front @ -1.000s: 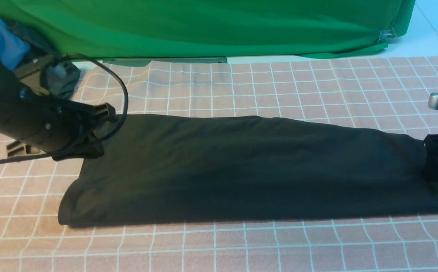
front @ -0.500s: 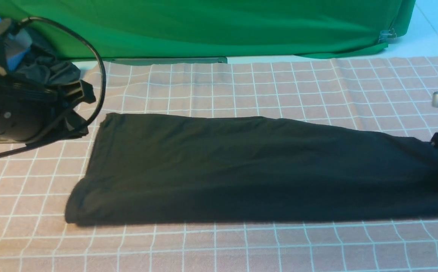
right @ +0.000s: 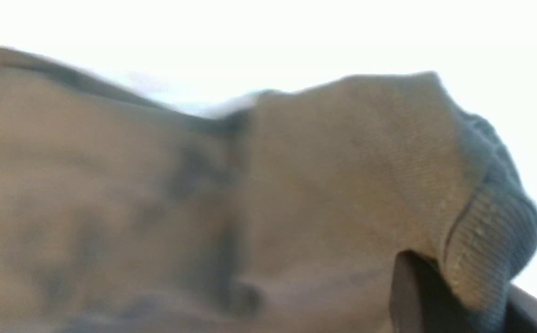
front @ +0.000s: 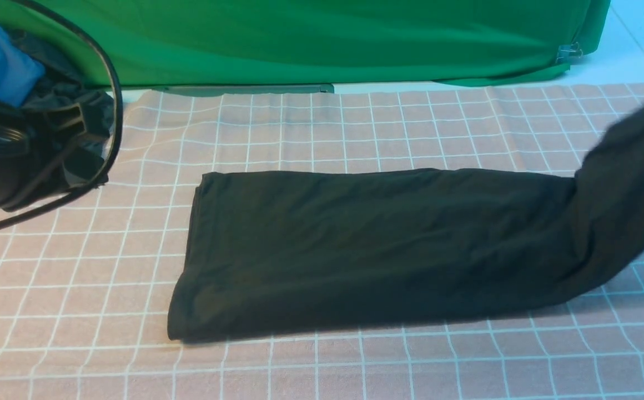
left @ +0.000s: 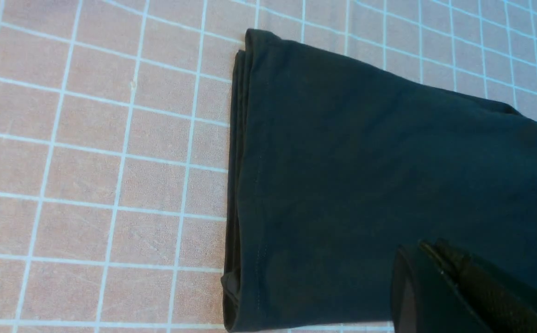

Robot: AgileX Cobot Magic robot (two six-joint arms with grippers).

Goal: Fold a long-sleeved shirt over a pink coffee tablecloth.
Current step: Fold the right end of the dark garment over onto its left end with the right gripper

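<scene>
The pink coffee tablecloth [front: 322,366], marked with a grid of thin white lines, covers the work surface. The long-sleeved shirt [front: 355,250] lies across it as a folded dark band; the end at the robot's right is raised clear of the cloth. The right gripper [right: 453,296] is gripping that end. The left gripper [left: 440,286] is closed, with no fabric between its fingertips. Beyond the tablecloth hangs 1 green backdrop cloth [front: 322,44], with 1 metal clip [front: 569,53] near its right end. Blue fabric [front: 5,69] and dark grey fabric [front: 61,83] lie at the far left.
</scene>
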